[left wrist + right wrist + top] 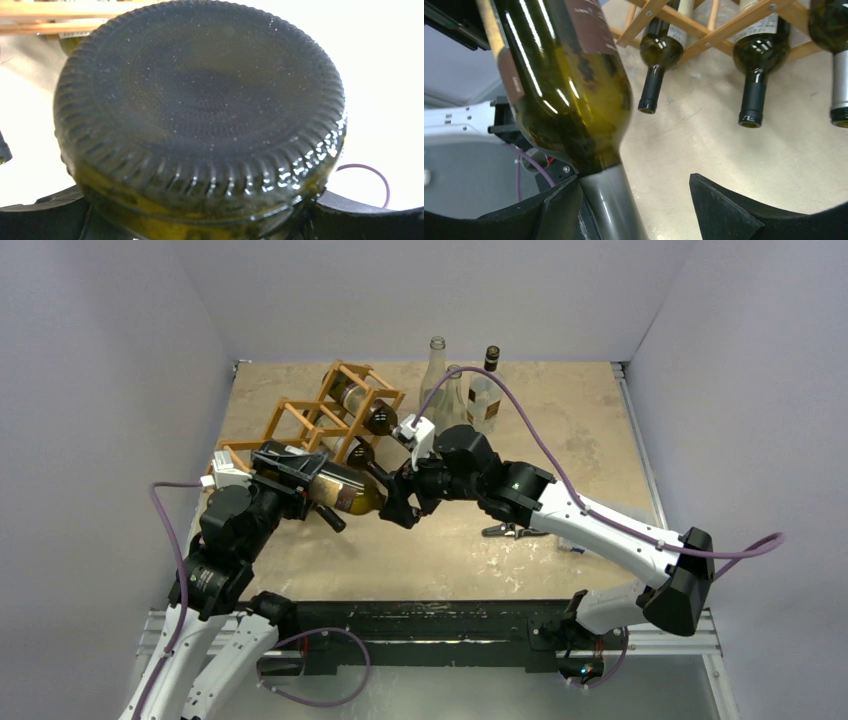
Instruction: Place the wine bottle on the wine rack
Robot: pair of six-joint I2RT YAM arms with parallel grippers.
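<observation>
Left gripper (303, 477) clamps the wine bottle (352, 496); right gripper (636, 204) seems apart around its neck.

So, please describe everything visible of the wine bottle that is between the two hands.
The wine bottle is dark olive-green glass with a brown label and a grey foil sleeve on its neck. Its round base is ribbed at the rim and stippled. It lies roughly level above the table, in front of the wine rack, not yet in it. The left hand grips its lower body; the right hand stands open around the neck, one finger against it.
</observation>
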